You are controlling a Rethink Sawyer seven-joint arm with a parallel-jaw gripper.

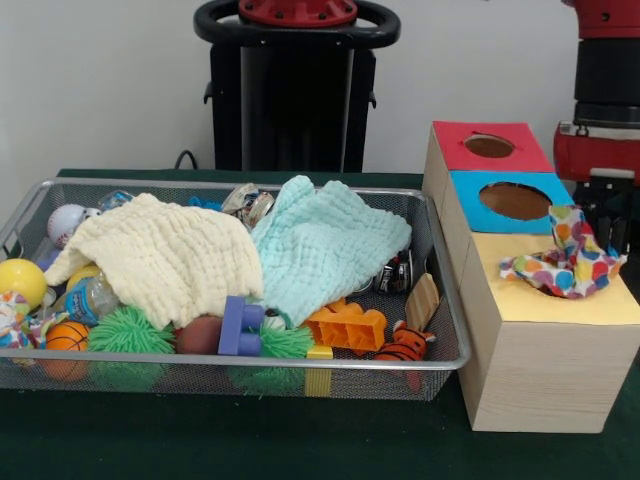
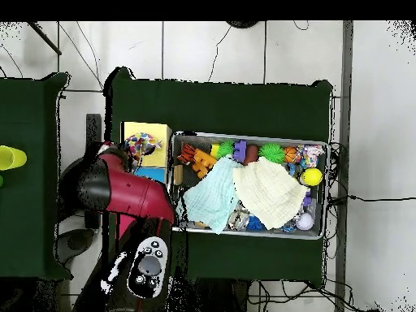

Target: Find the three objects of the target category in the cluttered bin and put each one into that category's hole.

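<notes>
The wire mesh bin (image 1: 440,362) holds a heap of toys and cloths. One polka-dot cloth (image 1: 563,262) lies bunched on the yellow top (image 1: 560,305) of the wooden box, over the hole, which it hides. One corner of it stands up. My gripper (image 1: 603,225) hangs just behind and above this cloth, at the box's right side; whether it grips the cloth I cannot tell. In the overhead view the cloth (image 2: 143,146) shows on the yellow top (image 2: 146,130) beside my arm (image 2: 134,195). A bit of multicoloured dotted fabric (image 1: 12,318) shows at the bin's left end.
A plain cream cloth (image 1: 165,255) and a mint-green cloth (image 1: 325,245) cover the bin's middle. Round them lie balls, green spiky balls (image 1: 125,330), an orange block (image 1: 345,325), a purple block (image 1: 240,325) and a tiger toy (image 1: 405,345). The blue-topped hole (image 1: 515,200) and red-topped hole (image 1: 489,146) are behind the yellow one.
</notes>
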